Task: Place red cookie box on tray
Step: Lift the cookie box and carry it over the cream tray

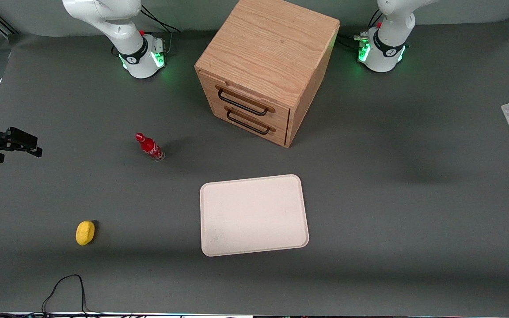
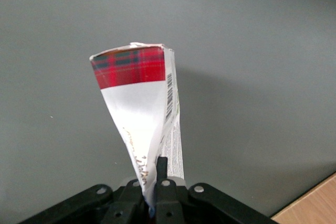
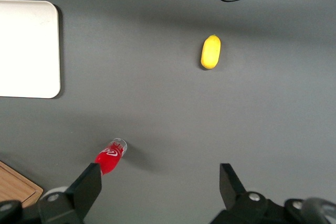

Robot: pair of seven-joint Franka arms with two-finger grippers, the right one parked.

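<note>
Hand [image 2: 152,195] clenched on the red cookie box [image 2: 140,114], gripping one end of the carton — its tartan-banded end points away, above the grey bench [image 1: 369,198]. Tray [image 1: 254,215] lies bare on the bench, nearer the front camera than the wooden cabinet [image 1: 265,66] — both drawers closed.

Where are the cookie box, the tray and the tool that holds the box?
red cookie box [image 2: 137,85]: left wrist view, on its pale broad face below the red tartan end.
tray [image 1: 254,215]: front view, on its bare flat surface.
tool [image 2: 155,182]: left wrist view, between the fingertips, shut on the box's edge.
</note>
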